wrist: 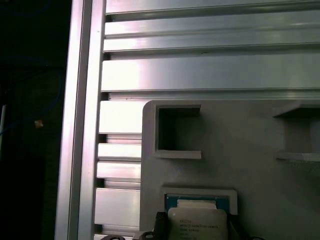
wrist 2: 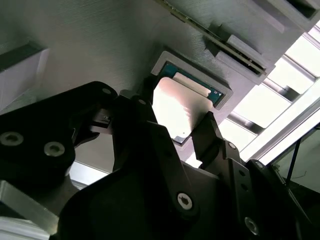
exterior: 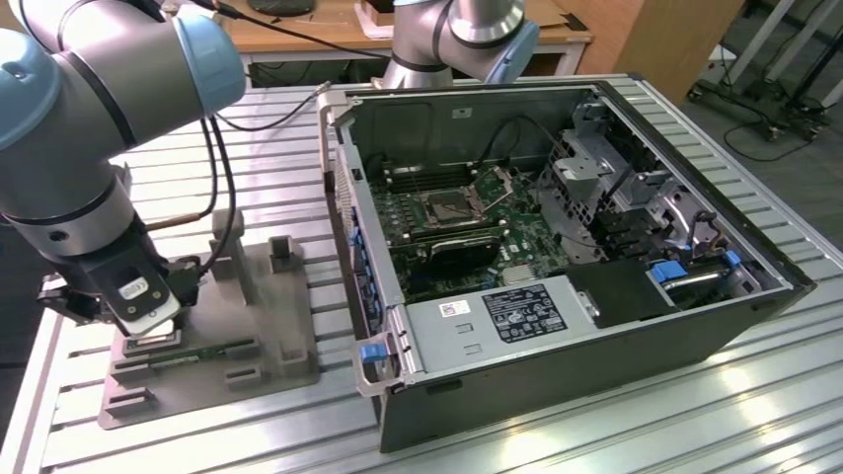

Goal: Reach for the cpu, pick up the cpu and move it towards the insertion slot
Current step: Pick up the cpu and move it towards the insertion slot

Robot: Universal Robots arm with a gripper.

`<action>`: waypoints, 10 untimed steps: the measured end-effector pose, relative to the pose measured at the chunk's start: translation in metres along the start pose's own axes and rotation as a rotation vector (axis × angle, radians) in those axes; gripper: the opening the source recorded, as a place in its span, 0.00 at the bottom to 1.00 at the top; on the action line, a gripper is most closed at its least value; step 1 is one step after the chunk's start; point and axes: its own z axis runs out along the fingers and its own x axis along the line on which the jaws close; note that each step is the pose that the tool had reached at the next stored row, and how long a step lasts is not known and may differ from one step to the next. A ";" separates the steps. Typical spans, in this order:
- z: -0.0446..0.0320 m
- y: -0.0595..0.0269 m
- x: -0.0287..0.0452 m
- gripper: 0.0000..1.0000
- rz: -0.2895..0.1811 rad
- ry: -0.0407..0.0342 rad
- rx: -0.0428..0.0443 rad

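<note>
Straddling the cpu (wrist 2: 182, 102), the gripper (wrist 2: 177, 114) is holding its fingers (wrist 2: 212, 135) spread, one at each of two opposite edges, while the chip is lying flat in a square recess of the grey tray (wrist 2: 100, 45). Well apart, toward the exterior view's right, the insertion slot (exterior: 441, 209) is sitting on the green motherboard (exterior: 520, 235) inside the open computer case (exterior: 593, 370).

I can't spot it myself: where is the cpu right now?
The cpu sits in a square recess of the grey tray, at the exterior view's left, directly beneath the gripper.

Ribbed aluminium table (exterior: 658, 434), bright glare; wooden desk (exterior: 336, 38) behind; cables (exterior: 777, 133) on grey floor (exterior: 819, 173), exterior view's right.
</note>
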 end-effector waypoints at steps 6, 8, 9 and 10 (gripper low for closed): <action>-0.0023 0.0001 0.0000 0.55 0.000 0.0002 0.0001; -0.0023 0.0001 0.0000 0.55 0.000 0.0001 0.0001; -0.0025 0.0001 0.0000 0.55 0.000 0.0002 0.0001; -0.0028 0.0002 0.0000 0.55 0.000 0.0002 0.0001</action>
